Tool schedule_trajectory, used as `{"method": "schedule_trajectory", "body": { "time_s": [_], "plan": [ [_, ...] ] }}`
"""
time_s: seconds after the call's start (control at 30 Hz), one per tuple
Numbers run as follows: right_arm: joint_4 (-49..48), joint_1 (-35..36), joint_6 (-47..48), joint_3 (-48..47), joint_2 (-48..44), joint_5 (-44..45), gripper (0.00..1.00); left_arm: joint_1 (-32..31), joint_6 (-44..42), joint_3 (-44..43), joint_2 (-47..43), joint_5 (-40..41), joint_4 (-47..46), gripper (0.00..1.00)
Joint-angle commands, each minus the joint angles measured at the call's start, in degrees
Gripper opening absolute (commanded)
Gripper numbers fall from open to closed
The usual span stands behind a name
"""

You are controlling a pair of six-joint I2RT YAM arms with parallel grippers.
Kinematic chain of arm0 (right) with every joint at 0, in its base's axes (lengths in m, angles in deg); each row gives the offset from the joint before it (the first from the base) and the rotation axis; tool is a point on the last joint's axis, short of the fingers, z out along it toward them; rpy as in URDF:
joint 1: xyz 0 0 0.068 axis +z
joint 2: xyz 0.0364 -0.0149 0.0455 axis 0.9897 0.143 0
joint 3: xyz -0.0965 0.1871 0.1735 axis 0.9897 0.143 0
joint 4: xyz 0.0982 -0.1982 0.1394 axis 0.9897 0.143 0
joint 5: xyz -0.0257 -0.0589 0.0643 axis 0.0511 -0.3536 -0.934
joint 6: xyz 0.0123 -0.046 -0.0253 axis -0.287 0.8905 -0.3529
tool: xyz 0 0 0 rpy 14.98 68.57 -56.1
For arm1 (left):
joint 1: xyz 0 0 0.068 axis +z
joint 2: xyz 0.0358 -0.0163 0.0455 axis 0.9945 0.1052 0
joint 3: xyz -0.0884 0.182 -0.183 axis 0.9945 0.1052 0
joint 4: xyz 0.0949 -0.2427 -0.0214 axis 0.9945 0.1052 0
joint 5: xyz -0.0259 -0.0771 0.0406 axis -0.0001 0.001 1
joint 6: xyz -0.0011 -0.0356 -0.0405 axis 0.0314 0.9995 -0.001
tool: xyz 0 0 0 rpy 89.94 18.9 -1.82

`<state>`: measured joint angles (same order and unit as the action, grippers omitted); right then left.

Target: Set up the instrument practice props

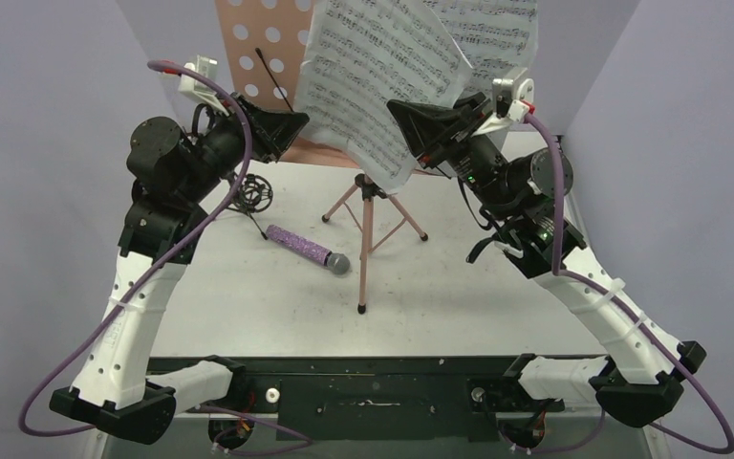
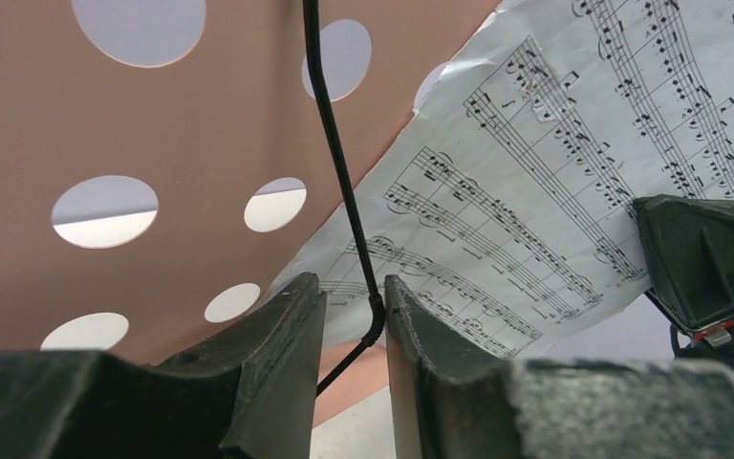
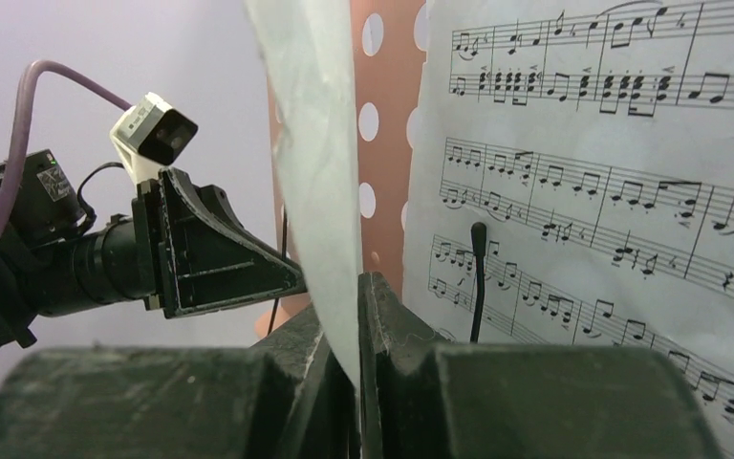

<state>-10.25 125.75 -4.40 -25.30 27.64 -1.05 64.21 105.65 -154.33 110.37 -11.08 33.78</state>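
The pink music stand stands at the table's back, its perforated desk (image 1: pixel 258 48) on a tripod (image 1: pixel 367 239). My left gripper (image 2: pixel 356 292) is open around the desk's thin black wire page holder (image 2: pixel 330 143); the wire touches only the right-hand finger. My right gripper (image 3: pixel 356 287) is shut on the edge of one white sheet-music page (image 3: pixel 320 143), which curls in front of the desk (image 1: pixel 373 76). A second page (image 3: pixel 612 191) lies flat on the desk behind another black wire (image 3: pixel 478 277). The purple glitter microphone (image 1: pixel 306 249) lies on the table. The black mic holder (image 1: pixel 253 191) stands beside it.
The tripod legs (image 1: pixel 401 225) spread across the middle of the table (image 1: pixel 487 306), one foot reaching toward the near edge. Grey walls close in on both sides. Both grippers sit close together at the desk's lower edge.
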Motion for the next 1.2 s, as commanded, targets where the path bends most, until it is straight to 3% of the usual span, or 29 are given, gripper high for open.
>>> {"method": "schedule_trajectory", "body": {
  "time_s": [0.0, 0.27, 0.43, 0.57, 0.77, 1.17],
  "plan": [
    [-0.9, 0.2, 1.3, -4.0, 1.6, -0.6, 0.05, 0.3, 1.3, 0.1, -0.9, -1.3, -5.1, 0.25],
    [0.5, 0.2, 1.6, -7.6, 5.1, -1.9, 0.05, 0.3, 1.0, 1.8, -2.2, -1.3, -6.8, 0.15],
    [1.0, 0.1, 1.7, -9.5, 7.1, -2.3, 0.05, 0.4, 0.9, 2.1, -2.4, -1.9, -7.5, 0.00],
    [1.9, 0.1, 1.6, -11.4, 8.8, -2.7, 0.05, 0.4, 0.6, 3.5, -3.5, -1.4, -9.7, 0.00],
    [2.3, 0.2, 1.5, -14.2, 11.3, -3.6, 0.05, 0.4, 0.9, 10.4, -7.2, 0.7, -20.2, 0.00],
    [4.5, 1.8, 2.8, -20.6, 16.3, -5.3, 0.05, 0.3, -1.1, 14.0, -8.6, -0.8, -25.9, 0.00]
  ]
}}
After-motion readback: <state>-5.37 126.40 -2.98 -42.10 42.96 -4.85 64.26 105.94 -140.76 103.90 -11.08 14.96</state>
